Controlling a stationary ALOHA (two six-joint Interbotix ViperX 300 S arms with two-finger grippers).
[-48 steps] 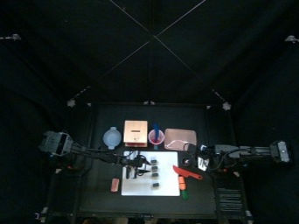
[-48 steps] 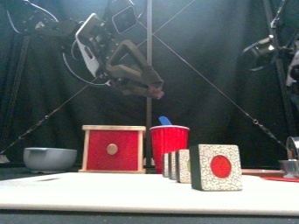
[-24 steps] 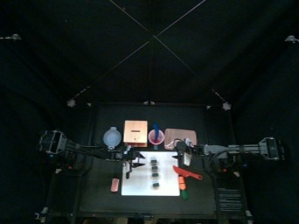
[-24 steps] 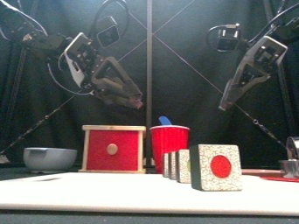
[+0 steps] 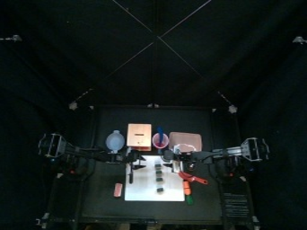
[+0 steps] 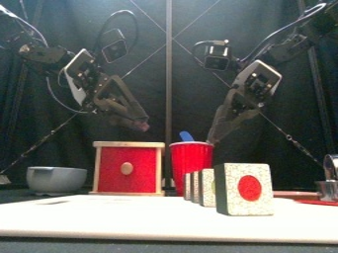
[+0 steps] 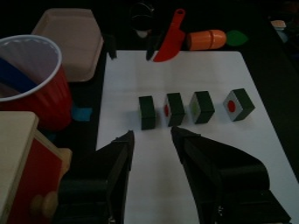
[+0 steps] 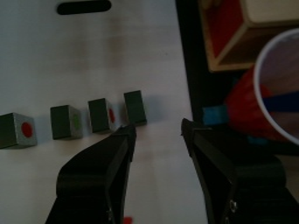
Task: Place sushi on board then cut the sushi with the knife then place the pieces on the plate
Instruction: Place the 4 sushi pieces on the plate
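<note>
Four sushi pieces (image 7: pixel 193 107) stand in a row on the white board (image 7: pixel 216 74), red knife (image 7: pixel 170 37) lying at its right edge, left gripper (image 7: pixel 155 138) and right gripper (image 8: pixel 156 128) both hovering above with jaws apart.

A lab booth is shown. Black curtains (image 5: pixel 96 63) are hung at 12 o'clock. Robot arms (image 5: pixel 84 161) are mounted over a table (image 5: pixel 102 212).

Four sushi pieces (image 7: pixel 176 108); one knife (image 7: pixel 170 35); one cup (image 6: pixel 192 158); one board (image 7: pixel 176 74)
</note>
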